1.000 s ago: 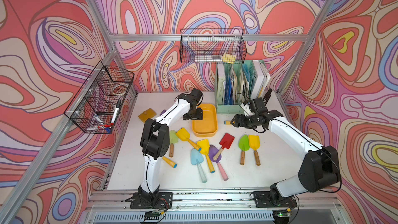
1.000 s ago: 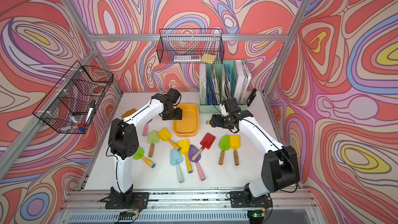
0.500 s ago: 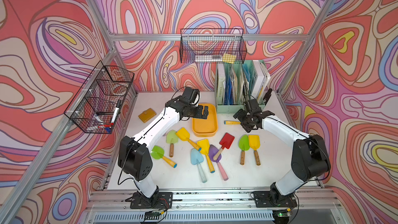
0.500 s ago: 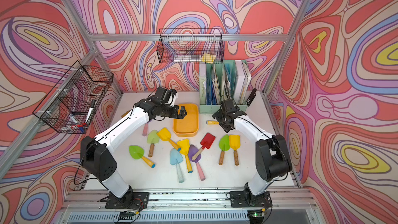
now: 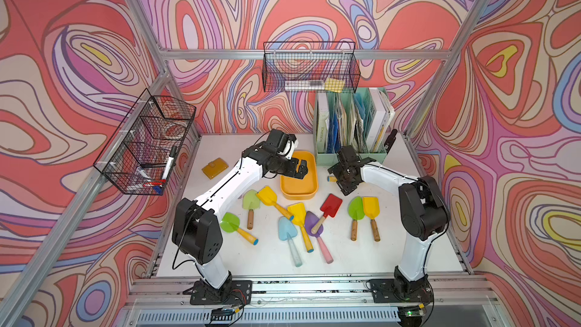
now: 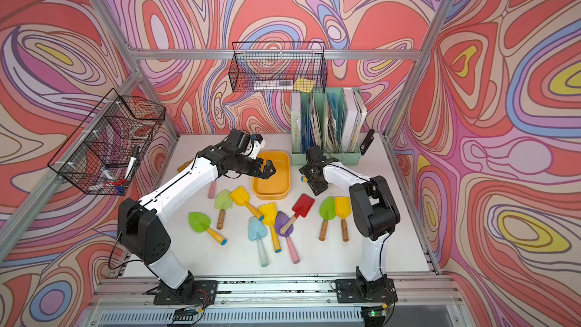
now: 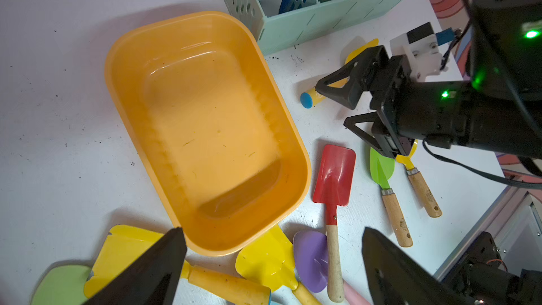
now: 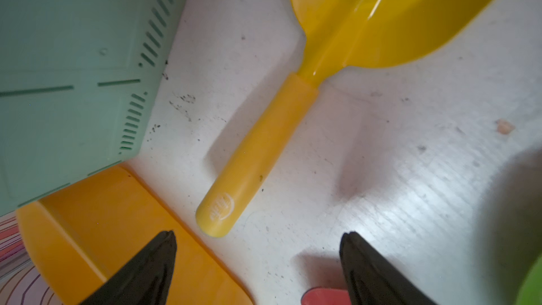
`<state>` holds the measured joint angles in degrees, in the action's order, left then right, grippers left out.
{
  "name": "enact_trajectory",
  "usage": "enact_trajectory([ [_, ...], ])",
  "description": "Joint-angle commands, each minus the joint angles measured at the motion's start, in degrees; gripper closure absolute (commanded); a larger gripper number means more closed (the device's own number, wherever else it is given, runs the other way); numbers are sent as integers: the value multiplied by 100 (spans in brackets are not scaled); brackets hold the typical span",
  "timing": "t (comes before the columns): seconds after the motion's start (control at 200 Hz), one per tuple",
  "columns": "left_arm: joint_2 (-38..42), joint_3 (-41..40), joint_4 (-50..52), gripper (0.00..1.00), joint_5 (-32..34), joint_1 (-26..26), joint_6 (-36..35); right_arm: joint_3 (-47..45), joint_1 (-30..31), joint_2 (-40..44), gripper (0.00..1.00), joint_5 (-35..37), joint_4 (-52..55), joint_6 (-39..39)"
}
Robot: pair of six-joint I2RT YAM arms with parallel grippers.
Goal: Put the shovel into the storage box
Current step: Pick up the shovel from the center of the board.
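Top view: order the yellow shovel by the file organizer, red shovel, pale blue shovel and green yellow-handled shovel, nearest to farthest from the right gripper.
1. Yellow shovel by the file organizer, mostly under the open right gripper.
2. Red shovel, just in front.
3. Pale blue shovel, front centre.
4. Green yellow-handled shovel, far left front.

In both top views the storage box (image 5: 298, 195) sits mid-frame on the worktop (image 5: 408, 246). The file organizer (image 5: 350, 158) stands just to its upper right. One shovel (image 8: 264, 148) lies right of the box and below the organizer, with the right claw (image 7: 331, 105) over its handle. The left claw (image 5: 298, 169) hangs over the box. The other shovels (image 5: 330, 207) spread across the frame below the box.
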<state>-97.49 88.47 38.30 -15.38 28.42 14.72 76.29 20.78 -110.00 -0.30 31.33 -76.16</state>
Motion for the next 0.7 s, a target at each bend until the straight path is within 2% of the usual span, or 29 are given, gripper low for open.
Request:
enact_trajectory([
  [0.0,-1,41,298,1,-107,-8,-184,248,13,-196,13,73,73,-197],
  [0.351,-338,384,629,1,-46,-7,-381,833,14,-865,18,145,207,-153],
  [0.496,-435,493,759,1,-26,-6,-450,842,8,-949,27,144,169,-188],
  [0.696,-492,527,812,1,-123,-11,-470,658,13,-913,44,133,51,-246],
])
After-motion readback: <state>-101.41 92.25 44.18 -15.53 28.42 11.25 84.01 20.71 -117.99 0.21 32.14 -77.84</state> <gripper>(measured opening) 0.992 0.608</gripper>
